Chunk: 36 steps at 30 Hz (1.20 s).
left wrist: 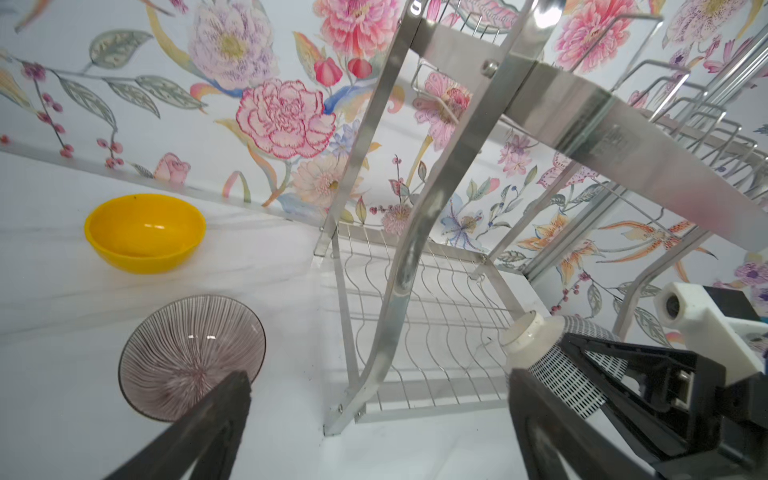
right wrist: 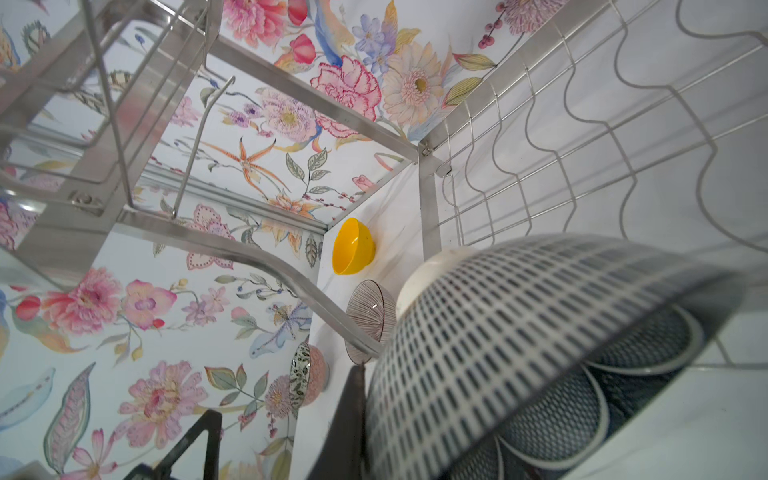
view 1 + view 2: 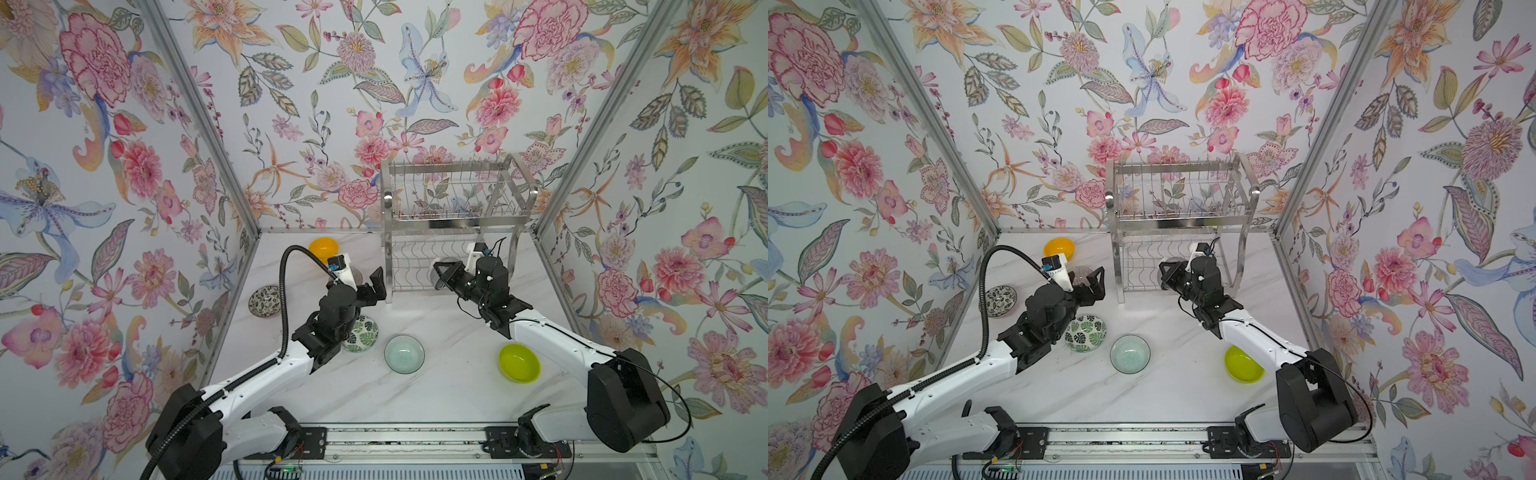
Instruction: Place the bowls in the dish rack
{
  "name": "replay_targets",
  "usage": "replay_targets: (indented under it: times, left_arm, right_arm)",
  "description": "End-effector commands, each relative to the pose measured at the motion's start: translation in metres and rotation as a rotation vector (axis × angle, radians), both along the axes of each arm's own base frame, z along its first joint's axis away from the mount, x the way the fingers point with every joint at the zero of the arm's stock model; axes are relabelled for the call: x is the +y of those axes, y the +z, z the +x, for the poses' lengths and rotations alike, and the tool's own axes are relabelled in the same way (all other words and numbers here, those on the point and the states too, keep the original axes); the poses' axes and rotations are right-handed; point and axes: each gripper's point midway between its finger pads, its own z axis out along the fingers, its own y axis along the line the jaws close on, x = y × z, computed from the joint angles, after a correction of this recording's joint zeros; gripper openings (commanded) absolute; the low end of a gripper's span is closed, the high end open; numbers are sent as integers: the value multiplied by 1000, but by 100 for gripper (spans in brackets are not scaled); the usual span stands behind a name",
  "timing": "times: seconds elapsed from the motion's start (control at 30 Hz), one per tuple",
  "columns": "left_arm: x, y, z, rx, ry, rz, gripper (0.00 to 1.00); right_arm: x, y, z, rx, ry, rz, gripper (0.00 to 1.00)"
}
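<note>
The steel dish rack (image 3: 388,232) (image 3: 1119,249) stands at the back. My right gripper (image 3: 441,270) (image 2: 363,386) is shut on the rim of a dark bowl with white dashes (image 3: 437,284) (image 2: 519,332) (image 1: 552,353), held on edge at the lower tier's front. The left gripper (image 3: 368,286) (image 1: 380,395) hangs open and empty by the rack's front left leg, beside the pinkish ribbed bowl (image 1: 183,349) (image 3: 1081,272). On the table lie the orange-yellow (image 3: 323,246), speckled (image 3: 264,301), leaf-print (image 3: 365,332), pale green glass (image 3: 404,354) and lime-green (image 3: 519,361) bowls.
Floral walls close in the white marble table (image 3: 436,395) on three sides. The upper tier of the rack holds no bowls. The left forearm passes over part of the leaf-print bowl, and the right forearm runs just above the lime-green bowl.
</note>
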Motion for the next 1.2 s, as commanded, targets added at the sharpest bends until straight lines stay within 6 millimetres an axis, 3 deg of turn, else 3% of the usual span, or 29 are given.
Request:
replay_targets:
  times: [0.0,0.2,0.37,0.47,0.73,0.87,1.17]
  left_arm:
    - [-3,-34,-7,192,-122,-79,99]
    - [17,-30,22,284,-114,-205,99]
    - [9,-23,55,331,-134,-271,99]
    - [6,-29,71,382,-151,-297,99]
    - [27,-51,113,432,-91,-397,99]
    - [13,-50,133,437,-154,-465,99]
    - [-1,-60,148,466,-230,-438,99]
  right_arm:
    - [4,23,-3,-211,88,-132,0]
    - [2,28,-1,-315,155,-197,0]
    - [8,27,10,-364,225,-166,0]
    - [17,28,18,-394,270,-161,0]
    - [25,24,43,-439,311,-122,0]
    - [33,23,56,-461,364,-92,0]
    - [34,22,90,-473,425,24,0]
